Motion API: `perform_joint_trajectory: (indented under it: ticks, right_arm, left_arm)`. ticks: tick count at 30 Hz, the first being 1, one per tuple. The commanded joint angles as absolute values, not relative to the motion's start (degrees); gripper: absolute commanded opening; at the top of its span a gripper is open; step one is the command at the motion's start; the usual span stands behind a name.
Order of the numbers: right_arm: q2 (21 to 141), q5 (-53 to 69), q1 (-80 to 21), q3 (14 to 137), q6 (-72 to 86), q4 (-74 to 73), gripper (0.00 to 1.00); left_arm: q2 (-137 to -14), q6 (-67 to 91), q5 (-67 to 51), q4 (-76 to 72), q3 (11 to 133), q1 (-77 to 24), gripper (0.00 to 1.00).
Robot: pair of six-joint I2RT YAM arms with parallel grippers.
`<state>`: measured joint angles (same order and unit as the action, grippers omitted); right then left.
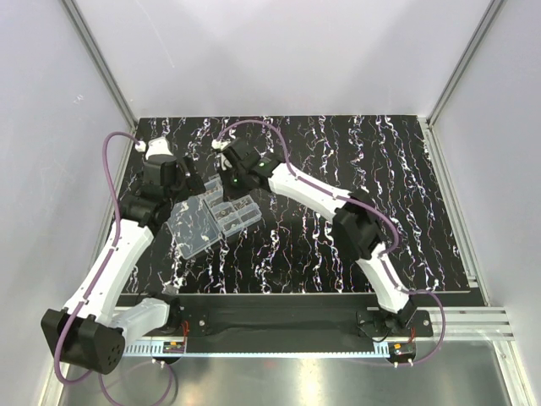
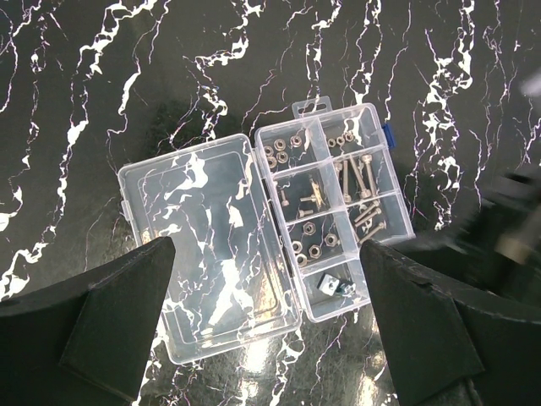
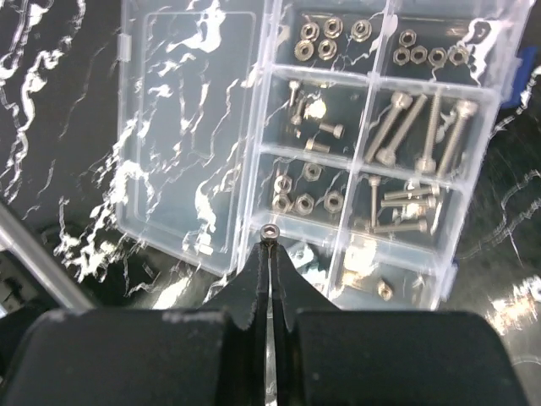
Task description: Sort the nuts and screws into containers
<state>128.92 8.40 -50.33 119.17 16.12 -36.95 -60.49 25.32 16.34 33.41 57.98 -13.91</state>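
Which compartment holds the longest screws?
The right-column compartment, second from the top in the right wrist view: its four long screws nearly span it. The screws beside it and below it are clearly shorter.

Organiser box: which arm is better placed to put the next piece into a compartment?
Right. The right gripper is shut on a small metal piece at the organiser box; the left gripper hangs open and empty above.

one box [image 2: 311, 107], one lid [image 2: 203, 245], eight compartments [image 3: 317, 106]. four long screws [image 3: 423, 127] in one compartment. two grippers: left gripper [image 2: 266, 338], right gripper [image 3: 269, 245]. one small screw [image 3: 270, 230] at right tips.
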Motion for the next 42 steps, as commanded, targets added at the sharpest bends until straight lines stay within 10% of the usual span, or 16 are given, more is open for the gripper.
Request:
perform_joint_trajectory:
  ticks: [1, 29, 37, 42]
  right_arm:
    - [133.0, 10.9, -50.0, 122.6, 16.6, -33.9, 0.00]
    - [146.2, 5.7, -50.0, 137.3, 16.0, -33.2, 0.02]
    - [145.6, 7.4, -50.0, 140.4, 16.5, -35.4, 0.48]
    - [143.4, 5.7, -49.7, 141.5, 16.3, -37.3, 0.54]
  left_arm:
    - [-59.1, 25.3, 17.8, 32.3, 58.1, -14.1, 0.99]
    - [-58.9, 25.1, 19.1, 32.6, 58.2, -14.2, 0.99]
    - [-58.7, 25.0, 19.4, 32.8, 58.3, -14.2, 0.99]
    - [-58.5, 25.0, 19.8, 32.9, 58.3, -14.3, 0.99]
